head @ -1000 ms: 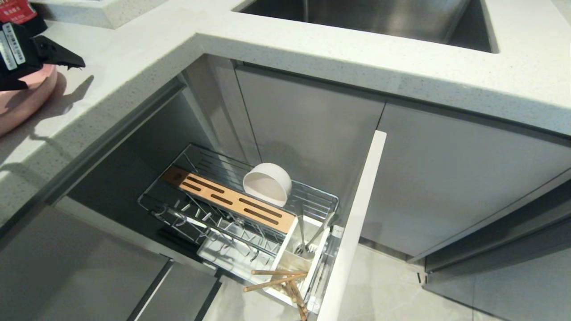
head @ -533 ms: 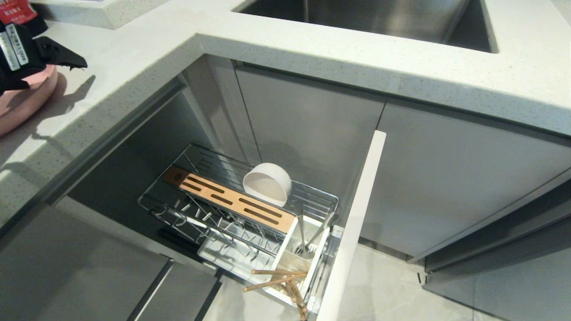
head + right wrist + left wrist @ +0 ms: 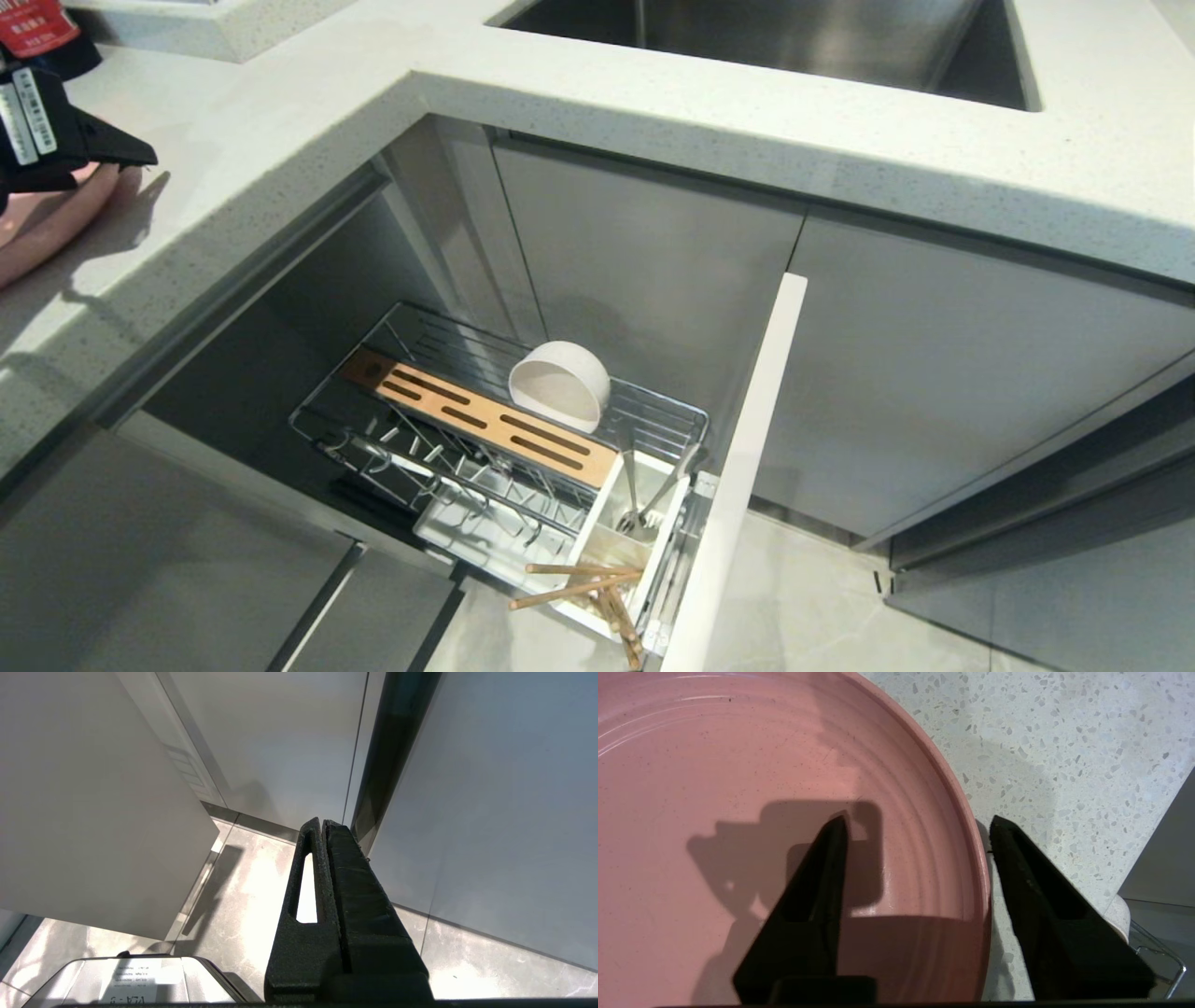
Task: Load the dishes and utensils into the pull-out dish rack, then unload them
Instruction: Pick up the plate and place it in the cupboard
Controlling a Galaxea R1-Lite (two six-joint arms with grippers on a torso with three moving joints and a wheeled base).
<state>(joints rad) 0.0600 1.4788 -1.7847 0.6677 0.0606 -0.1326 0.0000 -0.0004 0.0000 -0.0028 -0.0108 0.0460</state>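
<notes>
Lower now at the upper left, the left gripper (image 3: 915,826) half-shuts around the pink plate (image 3: 738,788) rim, gripping nothing yet; it should squeeze firmly.

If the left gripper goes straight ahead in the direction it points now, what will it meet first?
Most likely the rim of the pink plate. The left gripper straddles that rim, one finger over the plate's inside, the other over the countertop. How far above the rim it stands is unclear.

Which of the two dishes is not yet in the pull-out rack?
The pink plate: it lies on the countertop between the left gripper's fingers, while the white bowl rests on its side in the rack.
</notes>
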